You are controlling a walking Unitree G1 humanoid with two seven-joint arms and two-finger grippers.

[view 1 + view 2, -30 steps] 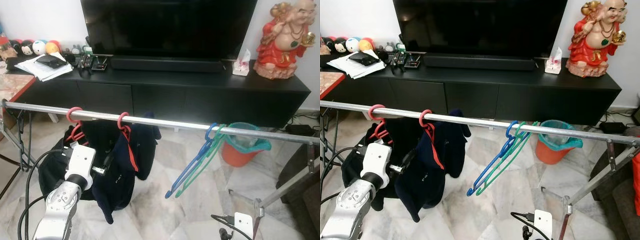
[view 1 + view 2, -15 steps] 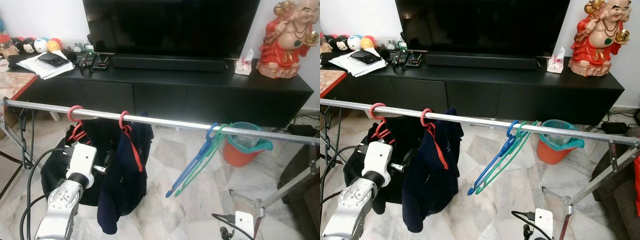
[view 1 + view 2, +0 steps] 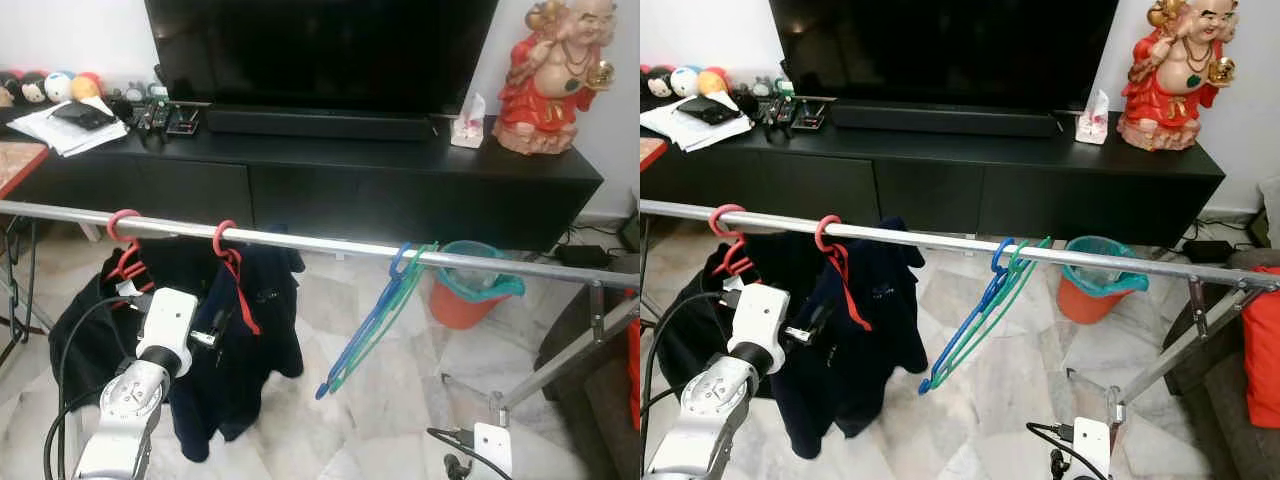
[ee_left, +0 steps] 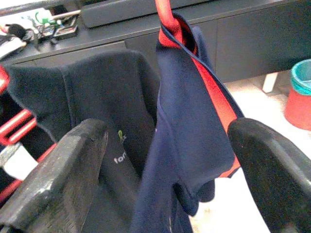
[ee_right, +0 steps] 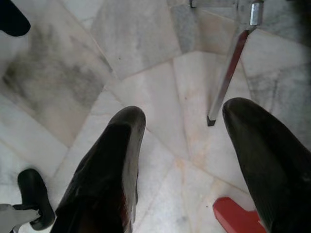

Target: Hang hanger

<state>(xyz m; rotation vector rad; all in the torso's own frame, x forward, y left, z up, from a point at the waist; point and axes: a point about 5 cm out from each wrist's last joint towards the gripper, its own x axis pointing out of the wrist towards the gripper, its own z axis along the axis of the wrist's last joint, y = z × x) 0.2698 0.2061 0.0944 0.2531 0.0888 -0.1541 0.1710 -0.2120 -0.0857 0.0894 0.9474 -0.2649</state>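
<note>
Left gripper (image 4: 167, 160): fingers spread wide, holding nothing, with the navy shirt (image 3: 245, 340) hanging between and beyond them. The left arm (image 3: 135, 400) is raised toward the garments below the rail (image 3: 330, 243). The red hanger (image 3: 226, 245) carrying that shirt is hooked over the rail, beside a 2nd red hanger (image 3: 122, 240). Blue and green hangers (image 3: 375, 320) hang further along. Right gripper (image 5: 184, 165): fingers apart, empty, pointing down at the marble floor (image 5: 146, 63). Compared with 0.5 s ago, the shirt has swung to hang broader.

navy shirt (image 3: 235, 360), red trim | hangers: red (image 3: 225, 238), blue (image 3: 365, 330), green (image 3: 395, 310)
</note>
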